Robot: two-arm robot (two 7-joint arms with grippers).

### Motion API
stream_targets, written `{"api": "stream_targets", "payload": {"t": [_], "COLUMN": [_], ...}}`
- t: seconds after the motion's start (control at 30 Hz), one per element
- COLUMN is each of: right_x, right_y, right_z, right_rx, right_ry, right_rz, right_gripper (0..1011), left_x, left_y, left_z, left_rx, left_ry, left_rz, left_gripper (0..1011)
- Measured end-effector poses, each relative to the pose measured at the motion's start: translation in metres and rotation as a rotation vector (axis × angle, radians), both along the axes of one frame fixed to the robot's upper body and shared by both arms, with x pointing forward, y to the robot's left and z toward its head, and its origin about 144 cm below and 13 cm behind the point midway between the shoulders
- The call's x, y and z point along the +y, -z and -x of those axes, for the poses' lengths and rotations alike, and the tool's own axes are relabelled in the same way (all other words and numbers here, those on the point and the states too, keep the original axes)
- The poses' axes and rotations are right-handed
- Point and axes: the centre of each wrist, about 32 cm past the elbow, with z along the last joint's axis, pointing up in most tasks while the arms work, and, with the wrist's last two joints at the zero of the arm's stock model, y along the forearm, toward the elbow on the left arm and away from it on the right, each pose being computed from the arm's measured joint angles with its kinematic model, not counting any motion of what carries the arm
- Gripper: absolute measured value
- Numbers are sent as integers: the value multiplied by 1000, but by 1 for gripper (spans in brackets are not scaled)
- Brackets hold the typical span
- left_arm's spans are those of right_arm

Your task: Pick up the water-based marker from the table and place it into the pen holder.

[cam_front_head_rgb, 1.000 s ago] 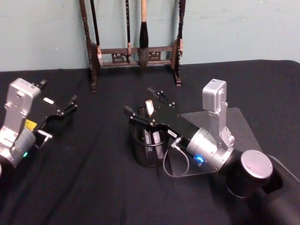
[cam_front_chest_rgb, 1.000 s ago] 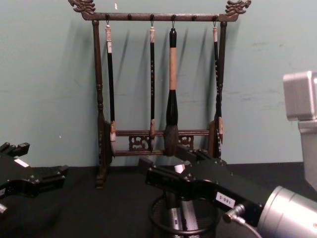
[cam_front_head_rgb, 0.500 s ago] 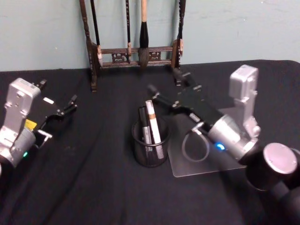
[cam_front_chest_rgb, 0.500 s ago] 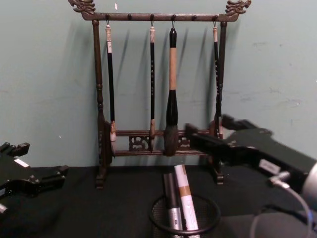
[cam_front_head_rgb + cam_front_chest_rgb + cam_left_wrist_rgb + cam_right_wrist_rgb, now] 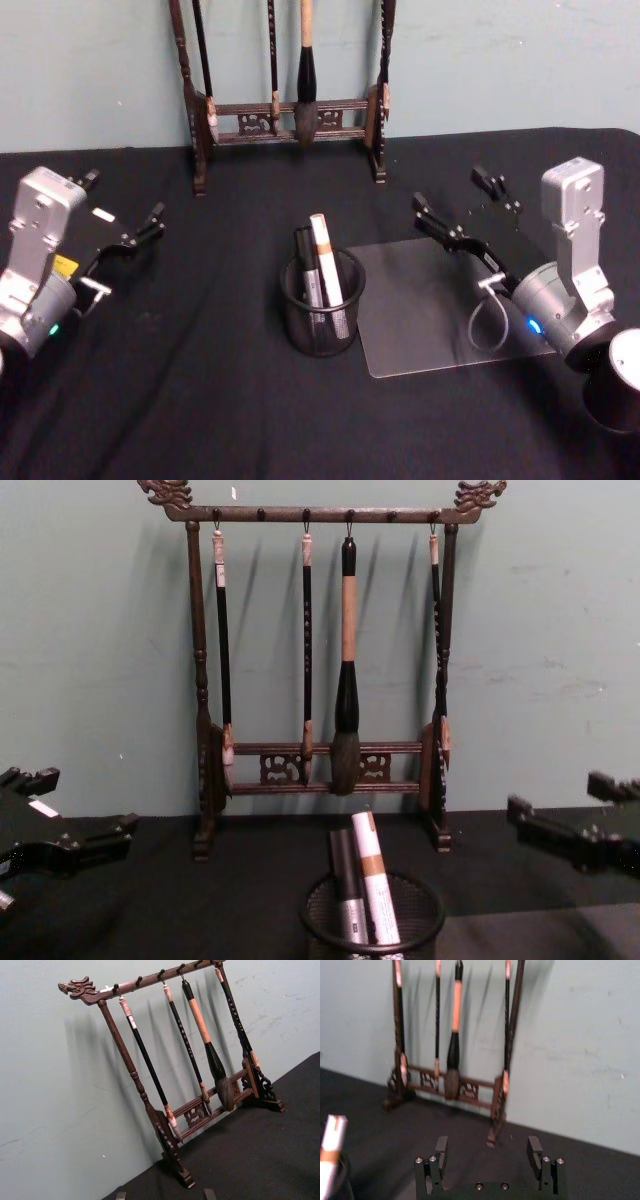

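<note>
Black wire mesh forms the pen holder (image 5: 321, 312), which is standing upright on the black-covered bench (image 5: 200, 400), between the two grippers and nearer the robot than either set of jaws. The water-based marker (image 5: 325, 260), white with a tan band, is leaning inside the holder with its upper end projecting above the rim, beside a dark marker (image 5: 307, 268) that is sharing the same cup; in the chest view the white marker (image 5: 373, 878) is sitting just right of the dark one (image 5: 347, 885). The right gripper (image 5: 463, 210) is hovering above the bench on the right, over the far edge of a clear sheet (image 5: 430, 310); its jaws are standing wide apart and are holding nothing, and the holder is lying to the left of them, well apart. In the right wrist view the gripper (image 5: 489, 1149) is showing an empty gap between its fingers, with the marker's tip (image 5: 332, 1142) off to one side. The left gripper (image 5: 125, 215) is hovering at the left side of the bench, its jaws parted and empty, the holder lying well to their right. A dark wooden brush rack (image 5: 320, 650) with hanging brushes is standing at the back of the bench, beyond both jaws.
</note>
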Motion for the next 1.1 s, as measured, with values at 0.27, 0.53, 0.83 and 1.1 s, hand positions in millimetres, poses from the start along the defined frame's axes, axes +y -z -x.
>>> {"api": "stream_targets", "payload": {"t": [0.27,0.53,0.83,1.1], "right_x": [0,1,1,1], "right_y": [15,18,17,17], "right_z": [0,-1,-1,-1], "right_rx": [59,68,65,64], "right_ry": [28,30,28,26], "right_rz": [75,86,83,81], "right_gripper": [1000,1000,1000,1000], "left_x": [0,0,0,0], "left_y": [0,0,0,0], "left_z": [0,0,0,0], "left_rx": [0,0,0,0], "left_ry": [0,0,0,0], "left_rz": [0,0,0,0], "left_gripper": [1001,1001,1001,1001]}}
